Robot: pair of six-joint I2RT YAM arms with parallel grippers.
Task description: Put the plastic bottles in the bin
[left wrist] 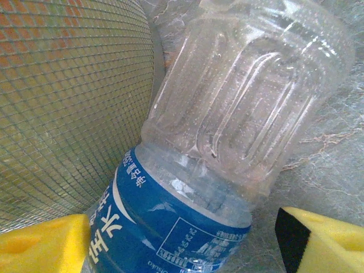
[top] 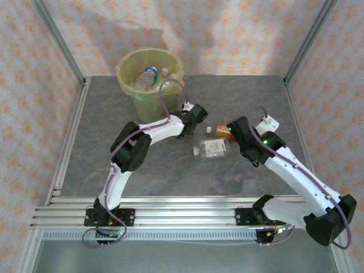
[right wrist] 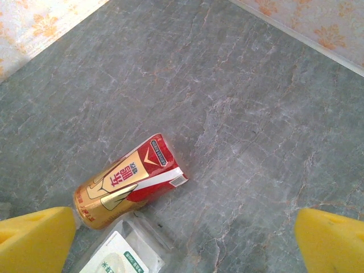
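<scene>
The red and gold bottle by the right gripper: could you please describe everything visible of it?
The red and gold bottle is wrapped in a label: gold at one end, red with a white stripe at the other. It lies on its side on the grey table, ahead of the open right gripper, whose pads are clear of it. A clear bottle lies beside its gold end, perhaps touching.

One bin, three loose plastic bottles, two robot arms

One round lined bin (top: 129, 88), holding at least two bottles (top: 149, 75), exact number unclear; three more on the table (top: 148, 185): one blue-labelled bottle (left wrist: 227, 142), one red-and-gold bottle (right wrist: 128, 182), one white-labelled bottle (top: 209, 148); one left arm (top: 122, 170); one right arm (top: 296, 170).
</scene>
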